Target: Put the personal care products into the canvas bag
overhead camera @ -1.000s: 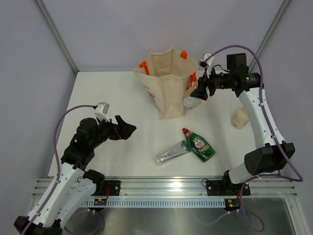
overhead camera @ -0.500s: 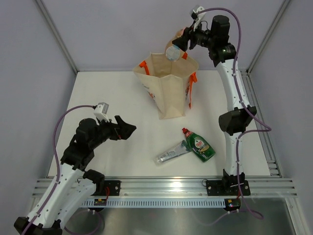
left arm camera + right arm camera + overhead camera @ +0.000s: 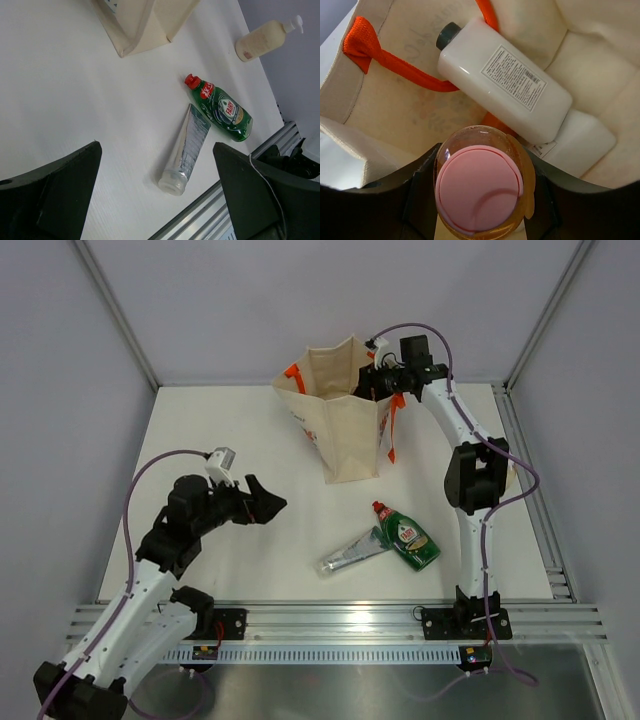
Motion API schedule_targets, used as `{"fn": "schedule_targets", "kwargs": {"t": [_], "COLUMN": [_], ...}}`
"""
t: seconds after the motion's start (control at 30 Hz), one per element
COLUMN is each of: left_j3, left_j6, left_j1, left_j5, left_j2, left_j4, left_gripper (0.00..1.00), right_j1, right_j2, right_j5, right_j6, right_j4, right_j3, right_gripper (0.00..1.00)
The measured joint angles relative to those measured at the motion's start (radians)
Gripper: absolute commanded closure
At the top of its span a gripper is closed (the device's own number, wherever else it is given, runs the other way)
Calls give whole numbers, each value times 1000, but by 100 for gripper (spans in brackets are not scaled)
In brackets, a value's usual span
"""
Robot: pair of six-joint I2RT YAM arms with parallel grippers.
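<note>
Right gripper (image 3: 371, 385): clamped on amber bottle (image 3: 480, 187), poised over bag (image 3: 345, 445) mouth for release onto white bottles (image 3: 505, 80) inside.
Left gripper (image 3: 266, 503): jaws apart, idle.
Green bottle (image 3: 408, 537), tube (image 3: 352, 552): on table, 5 o'clock of bag, awaiting pickup.

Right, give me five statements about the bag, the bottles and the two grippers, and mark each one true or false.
1. The right gripper holds an amber bottle with a pink cap over the open bag. True.
2. The green bottle lies inside the bag. False: it lies on the table, right beside the tube.
3. A white bottle with a dark cap lies inside the bag. True.
4. The left gripper is shut on the tube. False: it is open and holds nothing.
5. The bag has blue handles. False: they are orange.
</note>
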Motion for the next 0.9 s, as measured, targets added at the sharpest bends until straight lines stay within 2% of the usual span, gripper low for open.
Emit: {"fn": "schedule_targets", "kwargs": {"t": [0.03, 0.1, 0.13, 0.17, 0.3, 0.4, 0.57, 0.67, 0.77, 0.9], "left_j3": [-1, 0, 2, 8, 58, 101, 175, 218, 264, 326], "left_j6": [0, -2, -2, 0, 27, 76, 183, 241, 287, 323], "left_j1": [0, 0, 0, -4, -76, -182, -404, -511, -598, -717], "left_j5": [14, 39, 51, 62, 67, 42, -68, -132, -199, -313], "left_j2": [5, 19, 35, 54, 151, 229, 370, 458, 554, 703], "left_j4": [13, 41, 51, 56, 44, 26, -16, -39, -64, -98], "left_gripper": [1, 1, 1, 1, 1, 1, 1, 3, 5, 10], "right_j1": [3, 7, 9, 11, 12, 12, 11, 2, -37, -120], "right_j2": [-5, -13, -13, -13, -15, -50, -274, -534, -785, -1028], "right_j5": [6, 27, 40, 49, 97, 141, 186, 192, 100, -3], "right_j6": [11, 20, 25, 27, 17, 3, -35, -48, -90, -162], "right_j4": [-1, -1, -2, -6, -65, -92, -87, -17, 6, -16], "right_j3": [-12, -24, -23, -22, 43, 104, 72, -121, -351, -679], "right_gripper": [77, 56, 41, 1, 1, 0, 0, 1, 1, 1]}}
